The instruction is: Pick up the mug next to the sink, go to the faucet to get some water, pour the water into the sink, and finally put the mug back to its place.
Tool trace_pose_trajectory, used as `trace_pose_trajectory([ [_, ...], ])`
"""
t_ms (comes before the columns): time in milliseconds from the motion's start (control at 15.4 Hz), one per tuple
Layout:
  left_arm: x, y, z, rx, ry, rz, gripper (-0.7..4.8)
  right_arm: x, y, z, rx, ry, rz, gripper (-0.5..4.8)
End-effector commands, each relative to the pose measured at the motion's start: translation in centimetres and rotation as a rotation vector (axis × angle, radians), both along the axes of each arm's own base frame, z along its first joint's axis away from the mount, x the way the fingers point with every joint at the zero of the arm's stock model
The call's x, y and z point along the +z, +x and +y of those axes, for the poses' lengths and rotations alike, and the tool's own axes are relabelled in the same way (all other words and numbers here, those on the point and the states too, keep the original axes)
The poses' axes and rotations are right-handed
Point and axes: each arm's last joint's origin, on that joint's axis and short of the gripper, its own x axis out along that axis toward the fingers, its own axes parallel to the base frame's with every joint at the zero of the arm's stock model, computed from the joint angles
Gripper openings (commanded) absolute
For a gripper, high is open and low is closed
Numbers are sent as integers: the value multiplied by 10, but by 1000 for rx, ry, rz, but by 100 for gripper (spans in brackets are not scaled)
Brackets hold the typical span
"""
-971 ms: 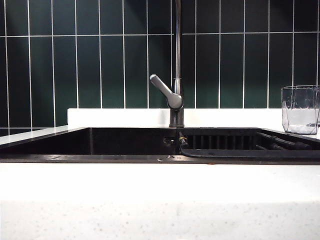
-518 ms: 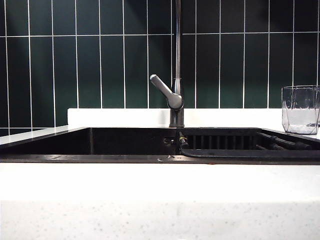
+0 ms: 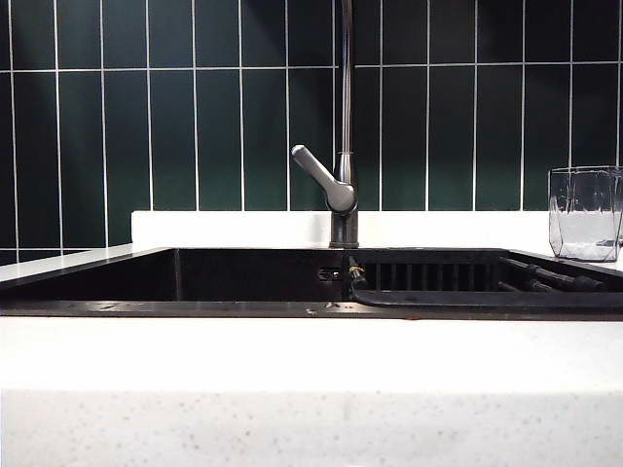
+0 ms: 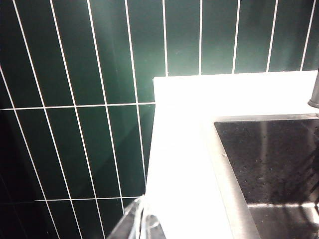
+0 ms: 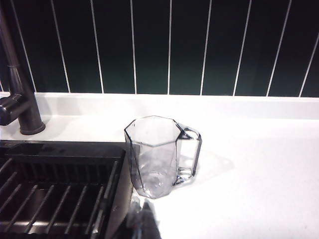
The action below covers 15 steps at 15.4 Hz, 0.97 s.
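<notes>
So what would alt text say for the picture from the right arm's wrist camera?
A clear faceted glass mug stands upright on the white countertop, handle turned away from the black sink. The faucet rises at the sink's far corner before dark green tiles, and the shut right gripper shows faintly just short of the mug.

The mug (image 5: 158,157) is clear, smooth glass with flat facets, a thick base and a glass handle; light glints on its rim. The faucet (image 3: 343,146) has a polished metal pipe, a brushed grey metal lever and a darker, satin metal base. The sink (image 3: 243,277) is black and glossy inside, finely speckled, with a brushed steel-looking rim in the left wrist view; its ribbed drainer (image 5: 55,199) is black with a slight sheen. The tabletop (image 3: 311,409) is white, smooth and faintly speckled. The tiles (image 3: 195,126) are dark green and glossy, with white grout.
</notes>
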Motion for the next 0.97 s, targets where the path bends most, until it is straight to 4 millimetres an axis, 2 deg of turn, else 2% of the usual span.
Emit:
trace_pose_trajectory([
  [65,2,0,0,0,2,-14,22,-33,-7,-1,-21,2,-90,-6],
  [194,2,0,0,0,2,-14,22,-60,-7,1,20,1,-71,-6],
  [324,2,0,0,0,2,-14,22,-73,-11,1,43,-2,-91,-6],
  [971,1,0,0,-1,3,0,22,-75,-11,0,22,-1,-73,-6],
])
